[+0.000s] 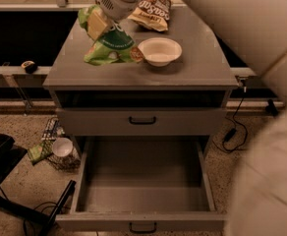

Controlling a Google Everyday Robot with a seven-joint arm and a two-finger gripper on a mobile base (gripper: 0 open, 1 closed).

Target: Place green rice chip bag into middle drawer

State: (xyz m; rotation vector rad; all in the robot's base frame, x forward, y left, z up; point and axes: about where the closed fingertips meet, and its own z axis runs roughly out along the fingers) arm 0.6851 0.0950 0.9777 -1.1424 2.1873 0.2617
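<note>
Gripper [100, 25] sits high at upper left, clamped on the green rice chip bag [112, 47], which dangles over the cabinet top [197, 68] beside the white bowl [159, 51]. Middle drawer [143, 193] stands open below. Best to swing clear of the bowl and lower well inside before letting go.

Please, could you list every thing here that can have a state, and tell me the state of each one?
pincer: over the left rear of the cabinet top, shut on the green rice chip bag.
green rice chip bag: crumpled, held at its upper end.
middle drawer: pulled out, empty.
upper drawer front: closed.
white bowl: upright, empty.
tan-and-brown chip bag: lying behind the bowl.
</note>
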